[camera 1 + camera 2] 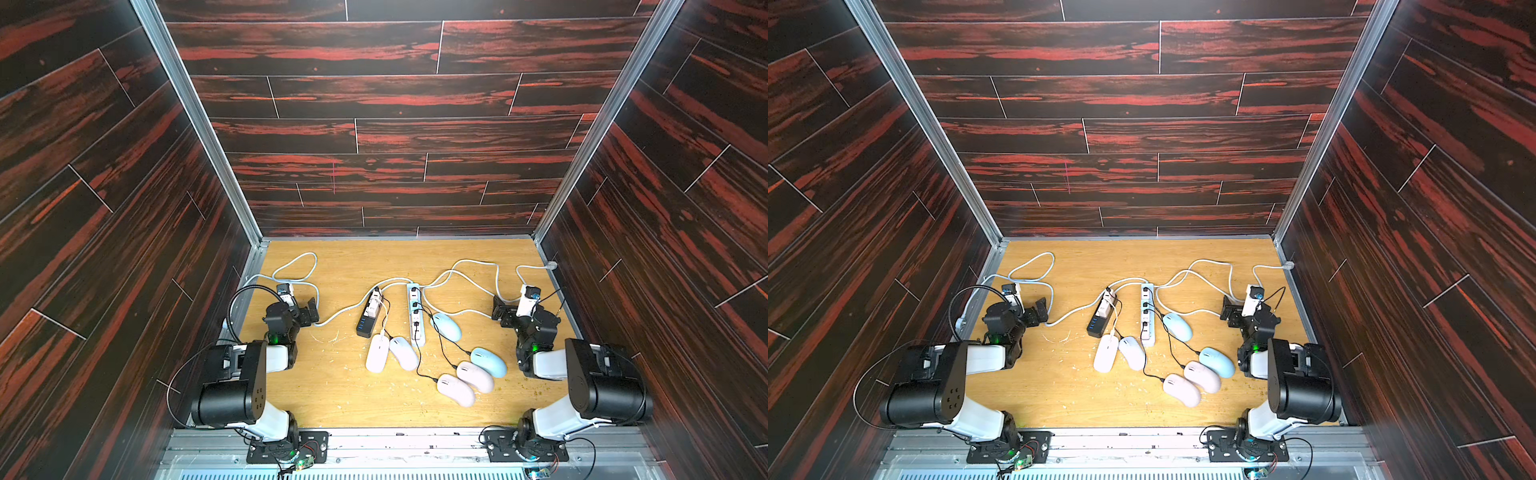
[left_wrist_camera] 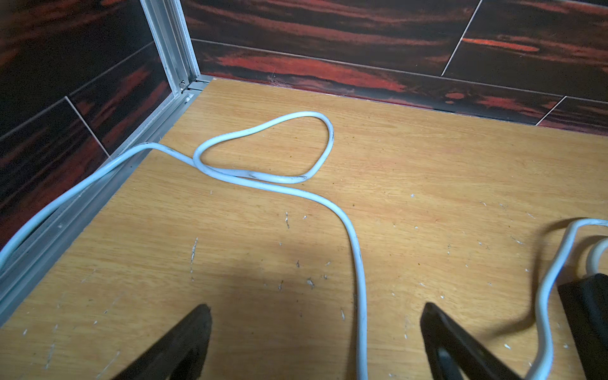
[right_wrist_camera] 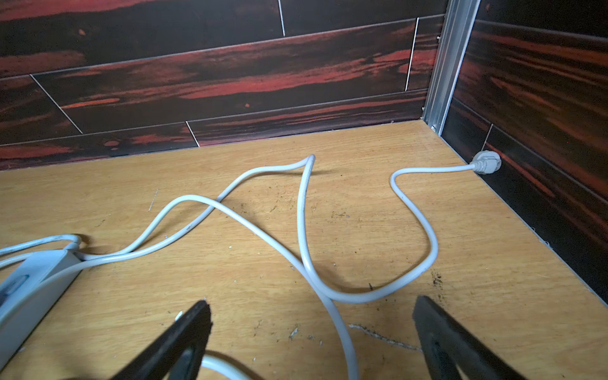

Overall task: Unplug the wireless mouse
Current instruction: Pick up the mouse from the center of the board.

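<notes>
Left fingers [image 2: 184, 342] spread wide above a white cable [image 2: 358, 263], right fingers [image 3: 177, 339] equally wide, both empty. Six pastel plastic wireless mice [image 1: 476, 376] lie centre tabletop [image 1: 332, 395], cabled to the white power strip [image 1: 417, 328] and black USB hub [image 1: 365, 324].

Robot test booth in a lab. Tall walls [image 1: 395, 95] printed with dark red wood grain, joined by bare aluminium posts [image 1: 196, 116], box in a light-wood table [image 1: 332, 399]. A left arm [image 1: 232, 386] at 7 o'clock and a right arm [image 1: 598, 382] at 5 o'clock are bolted to a metal rail [image 1: 407, 440], with bare circuit boards [image 1: 301, 463] at their bases. Six computer mice [image 1: 377, 353] lie wired at the centre.
</notes>
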Available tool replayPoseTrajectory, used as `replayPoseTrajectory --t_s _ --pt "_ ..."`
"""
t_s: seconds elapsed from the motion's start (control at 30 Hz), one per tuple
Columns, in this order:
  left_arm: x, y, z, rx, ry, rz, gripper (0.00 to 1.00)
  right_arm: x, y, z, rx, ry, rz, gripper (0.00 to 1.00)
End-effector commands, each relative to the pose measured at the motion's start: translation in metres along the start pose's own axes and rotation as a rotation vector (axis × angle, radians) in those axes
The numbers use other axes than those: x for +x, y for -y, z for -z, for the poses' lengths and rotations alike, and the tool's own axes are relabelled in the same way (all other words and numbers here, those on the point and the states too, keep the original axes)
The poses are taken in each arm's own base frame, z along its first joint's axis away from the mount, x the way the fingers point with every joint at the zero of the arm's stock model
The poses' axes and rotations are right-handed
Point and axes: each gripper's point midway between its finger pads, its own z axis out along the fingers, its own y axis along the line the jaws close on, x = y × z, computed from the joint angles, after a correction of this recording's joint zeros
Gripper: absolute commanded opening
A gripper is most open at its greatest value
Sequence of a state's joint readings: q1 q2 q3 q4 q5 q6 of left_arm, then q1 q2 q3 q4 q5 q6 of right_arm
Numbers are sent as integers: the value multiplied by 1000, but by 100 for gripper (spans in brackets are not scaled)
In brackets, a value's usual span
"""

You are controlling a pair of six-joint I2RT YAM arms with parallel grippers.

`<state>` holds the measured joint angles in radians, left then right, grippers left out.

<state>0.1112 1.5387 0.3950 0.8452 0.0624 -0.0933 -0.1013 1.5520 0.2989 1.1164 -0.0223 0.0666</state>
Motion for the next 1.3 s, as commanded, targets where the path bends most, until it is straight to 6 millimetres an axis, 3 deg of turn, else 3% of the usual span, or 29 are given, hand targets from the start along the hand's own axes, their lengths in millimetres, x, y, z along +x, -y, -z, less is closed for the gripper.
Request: replayPoseTrajectory --t_s 0.0,0.2,0.4,0.67,0.83,0.97,1.03,1.17,1.27 --pt "-8 -1 -3 -6 18 -7 100 -5 0 -3 0 16 7 98" --pt "-18 -1 5 -11 76 -8 100 -7 -1 -2 -1 26 10 98" --pt "-34 1 37 -40 74 -28 100 -19 -7 21 -20 126 27 99" --pt "-42 -9 48 -139 26 23 100 -34 -11 40 -21 124 -6 98" --pt "-57 -43 68 -380 -29 227 100 -43 -29 37 -117 2 -88 98" --pt "-59 -47 79 -439 -69 411 100 -61 -55 35 -259 -82 -165 98" --pt "-59 -42 82 -419 -94 472 100 -73 -80 42 -412 -105 -171 98" --pt "-68 -9 83 -222 -118 489 100 -100 -119 59 -670 -152 -207 98" --pt "-69 12 87 -116 -142 529 100 -111 -126 57 -706 -234 -325 98"
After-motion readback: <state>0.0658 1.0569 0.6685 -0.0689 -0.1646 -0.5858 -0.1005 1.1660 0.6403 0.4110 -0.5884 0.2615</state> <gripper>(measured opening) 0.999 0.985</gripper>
